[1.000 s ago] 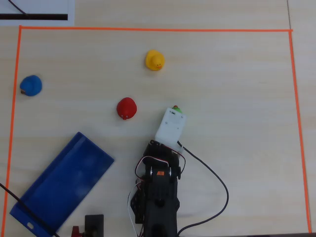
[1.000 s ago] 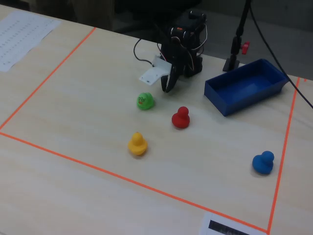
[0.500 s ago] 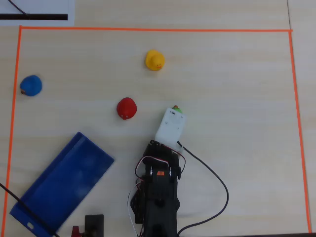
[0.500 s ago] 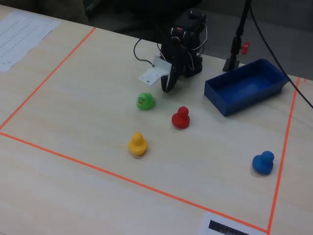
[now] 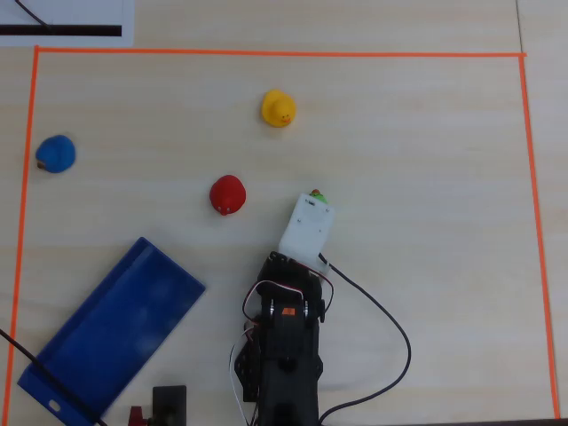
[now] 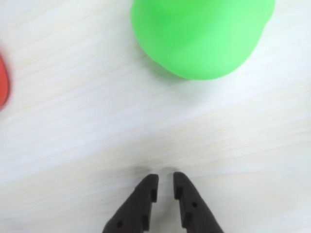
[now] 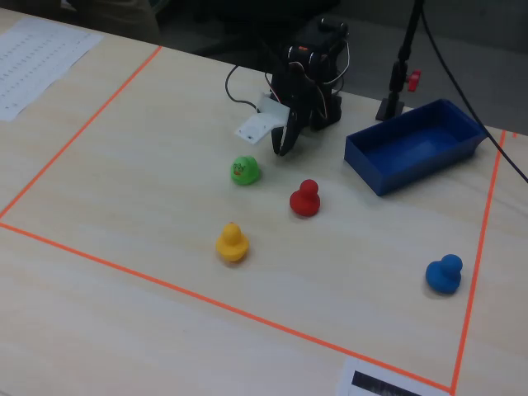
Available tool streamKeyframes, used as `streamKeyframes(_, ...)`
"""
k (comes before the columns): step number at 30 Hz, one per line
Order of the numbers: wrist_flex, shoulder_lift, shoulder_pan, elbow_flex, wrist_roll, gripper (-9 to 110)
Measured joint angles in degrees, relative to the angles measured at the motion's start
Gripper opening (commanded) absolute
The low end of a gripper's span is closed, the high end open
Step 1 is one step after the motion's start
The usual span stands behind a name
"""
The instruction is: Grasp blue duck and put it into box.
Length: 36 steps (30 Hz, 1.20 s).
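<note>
The blue duck (image 5: 56, 153) sits alone near the left tape line in the overhead view, and at the front right (image 7: 444, 274) in the fixed view. It is far from my gripper (image 6: 164, 178). The dark-blue box (image 5: 115, 328) lies slanted at the lower left of the overhead view, beside the arm's base; in the fixed view the box (image 7: 412, 148) is at the back right. My gripper (image 7: 280, 148) hangs low over the bare table, jaws shut with nothing between them. In the overhead view the white wrist mount (image 5: 307, 226) hides the fingers.
A green duck (image 6: 201, 34) sits just ahead of the fingertips, the same green duck (image 7: 244, 171) showing in the fixed view. A red duck (image 5: 227, 194) and a yellow duck (image 5: 278, 108) stand mid-table. Orange tape (image 5: 266, 53) frames the area. A black stand (image 7: 396, 82) rises behind the box.
</note>
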Motion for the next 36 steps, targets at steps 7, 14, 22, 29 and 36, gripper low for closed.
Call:
streamKeyframes(7, 0.00, 0.00, 0.00, 0.00, 0.00, 1)
streamKeyframes(14, 0.00, 0.00, -0.18, 0.00, -3.34, 0)
streamKeyframes(22, 0.09, -2.81, 0.26, -2.02, -5.98, 16)
streamKeyframes(29, 10.28, -34.72, -4.31, -36.83, -6.15, 35)
streamKeyframes(36, 24.52, -70.05, -18.54, -84.55, 5.98, 38)
